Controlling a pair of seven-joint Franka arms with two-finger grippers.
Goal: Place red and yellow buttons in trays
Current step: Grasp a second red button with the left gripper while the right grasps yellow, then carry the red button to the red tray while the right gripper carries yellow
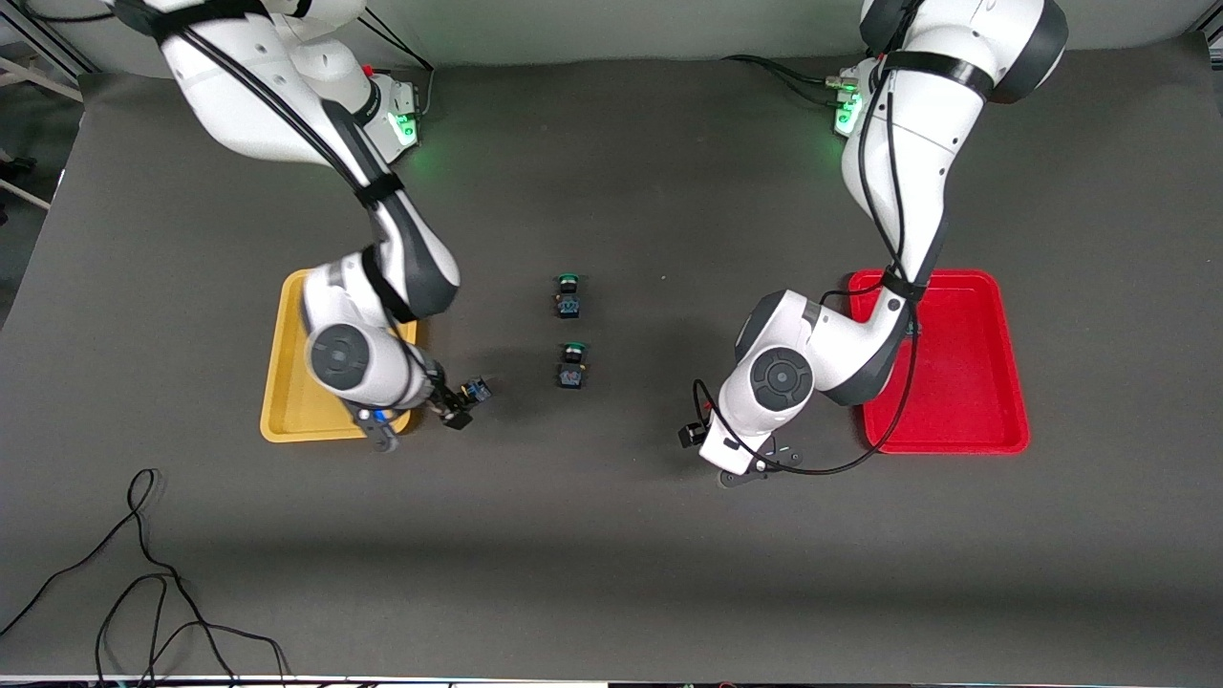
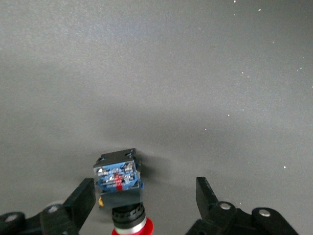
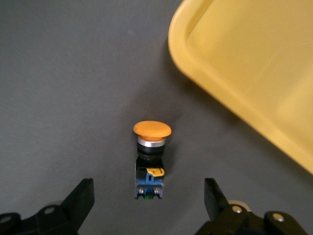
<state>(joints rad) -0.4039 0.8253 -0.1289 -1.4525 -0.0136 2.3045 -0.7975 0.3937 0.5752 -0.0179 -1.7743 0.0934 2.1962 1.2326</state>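
no readable text, labels or numbers anywhere

Dark grey worktop [image 1: 611, 573] under even overhead light.
The matte surface fills nearly the whole front view; loose black cables [image 1: 143, 592] curl across its near edge toward the right arm's end, and a pale wall [image 1: 611, 29] runs along the top.

An orange-capped button [image 3: 150, 159] lies beside the yellow tray [image 1: 287, 401]; a red-capped button [image 2: 122, 196] lies near the red tray [image 1: 965, 382]
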